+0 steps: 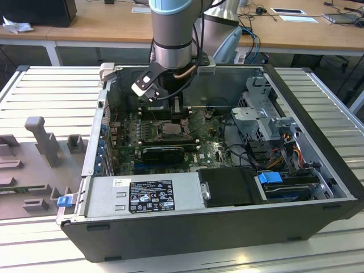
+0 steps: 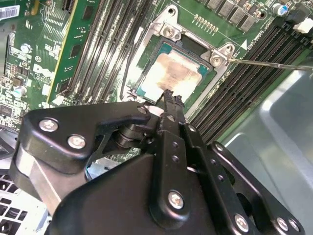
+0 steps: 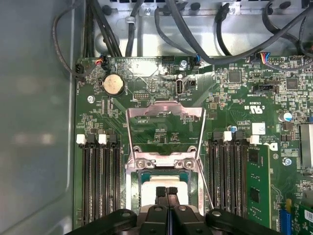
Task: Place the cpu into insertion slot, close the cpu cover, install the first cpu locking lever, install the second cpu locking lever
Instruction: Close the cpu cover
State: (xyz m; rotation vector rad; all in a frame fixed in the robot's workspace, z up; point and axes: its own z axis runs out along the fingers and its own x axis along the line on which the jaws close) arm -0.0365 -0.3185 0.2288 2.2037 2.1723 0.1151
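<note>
The cpu lies flat in the insertion slot, its pale top showing in both wrist views. My gripper is directly over it with the fingertips pressed together and nothing between them; whether they touch the chip I cannot tell. The cpu cover, a silver frame, stands swung open behind the socket. A thin wire locking lever sticks out free beside the socket. In the exterior view the gripper reaches down into the open computer case above the socket.
Black memory slots flank the socket on both sides. Cables run along the case wall beyond the board. A grey drive cage fills the exterior view's right, and a power supply lies along the front.
</note>
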